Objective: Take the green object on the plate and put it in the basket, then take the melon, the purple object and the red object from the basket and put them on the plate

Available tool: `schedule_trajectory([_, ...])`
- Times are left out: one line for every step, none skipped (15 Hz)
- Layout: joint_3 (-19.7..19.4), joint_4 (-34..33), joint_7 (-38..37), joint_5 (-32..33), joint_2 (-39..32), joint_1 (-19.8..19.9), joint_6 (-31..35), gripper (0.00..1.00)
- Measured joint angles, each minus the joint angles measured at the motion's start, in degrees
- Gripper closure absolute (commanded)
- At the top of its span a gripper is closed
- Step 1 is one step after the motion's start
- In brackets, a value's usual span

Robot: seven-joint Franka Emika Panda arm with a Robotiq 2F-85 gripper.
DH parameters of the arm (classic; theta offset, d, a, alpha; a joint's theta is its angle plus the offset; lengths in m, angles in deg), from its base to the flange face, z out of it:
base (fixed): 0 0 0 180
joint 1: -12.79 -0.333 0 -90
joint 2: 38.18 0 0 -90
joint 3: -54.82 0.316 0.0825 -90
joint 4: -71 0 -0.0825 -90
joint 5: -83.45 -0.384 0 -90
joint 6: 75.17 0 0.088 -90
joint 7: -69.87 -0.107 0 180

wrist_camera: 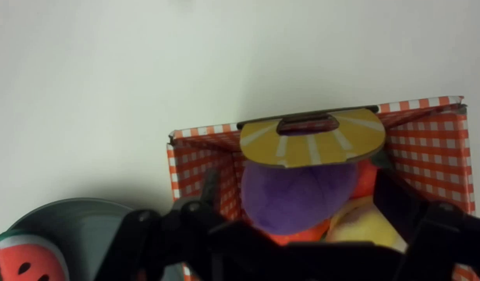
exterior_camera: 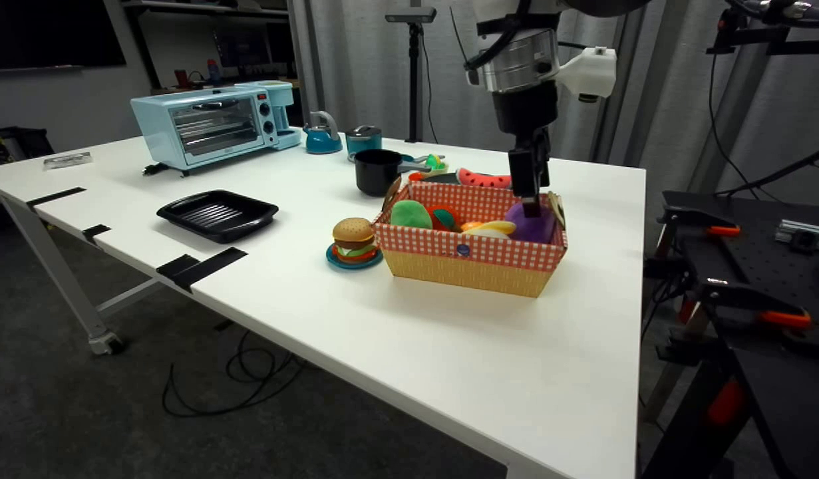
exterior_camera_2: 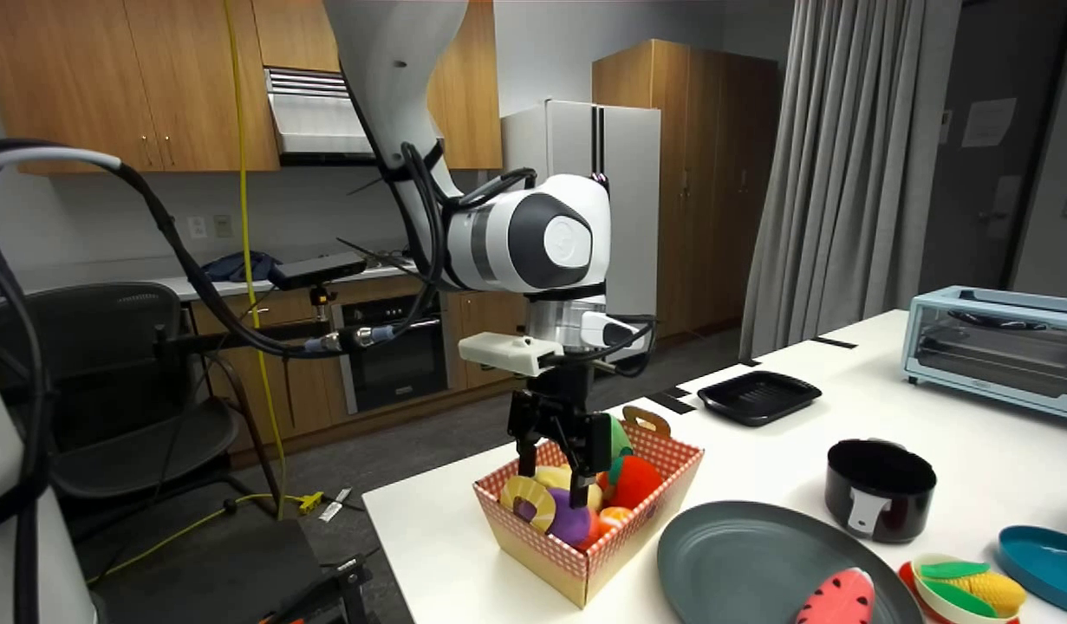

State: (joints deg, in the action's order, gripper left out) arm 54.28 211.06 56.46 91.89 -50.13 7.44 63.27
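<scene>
Above the rectangular tan basket (exterior_camera: 469,269) your claw (wrist_camera: 295,185) gapes wide, empty; red melon slice (exterior_camera_2: 838,598) on round grey plate (exterior_camera_2: 724,555), rounded green toy (exterior_camera: 410,214) basketed, likely leaving plump purple toy (wrist_camera: 298,201), round red toy (exterior_camera_2: 640,483) inside.

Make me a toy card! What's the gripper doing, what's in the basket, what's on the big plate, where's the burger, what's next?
gripper: open, over the basket
in the basket: purple toy, green toy, red toy and more
on the big plate: watermelon slice
burger: on a small blue plate, beside the basket
next: maybe grabbing the purple toy, since the gripper is over it
</scene>
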Motion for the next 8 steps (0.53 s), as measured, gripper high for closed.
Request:
schedule_trajectory([0.0, -0.7, 0.35, 0.0, -0.76, 0.07, 0.0, 0.0])
schedule_trajectory([-0.01, -1.36, 0.67, 0.0, -1.52, 0.16, 0.0, 0.0])
schedule_trajectory([-0.02, -2.02, 0.93, 0.0, -2.28, 0.28, 0.0, 0.0])
schedule_trajectory([-0.05, -2.54, 1.06, 0.0, -3.01, 0.39, 0.0, 0.0])
schedule_trajectory([-0.1, -2.95, 1.14, 0.0, -3.69, 0.51, 0.0, 0.0])
schedule_trajectory([-0.14, -3.26, 1.2, 0.0, -4.34, 0.62, 0.0, 0.0])
schedule_trajectory([-0.2, -3.45, 1.23, 0.0, -4.92, 0.71, 0.0, 0.03])
schedule_trajectory([-0.22, -3.6, 1.27, 0.0, -5.46, 0.8, 0.0, 0.26])
